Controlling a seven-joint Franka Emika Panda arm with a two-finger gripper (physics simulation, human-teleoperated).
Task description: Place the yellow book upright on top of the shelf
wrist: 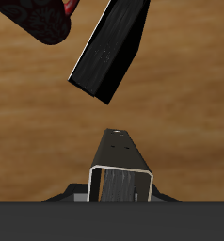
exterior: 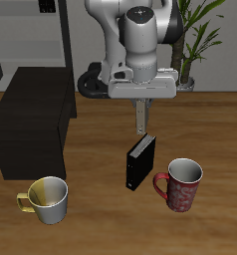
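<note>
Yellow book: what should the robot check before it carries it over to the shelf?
1. Yellow book in the hand: cannot tell.
2. Book upright: ok.
3. Hand apart from the black book right below it: ok, the wrist view shows a gap.
4. Room on top of the shelf: ok, as far as it shows.
5. Red mug and yellow mug out of the way: ok.
6. Firm grip: cannot tell, fingers hidden.

The exterior camera looks down from the front; the wrist camera looks closely down at the shared black book (exterior: 139,162).
</note>
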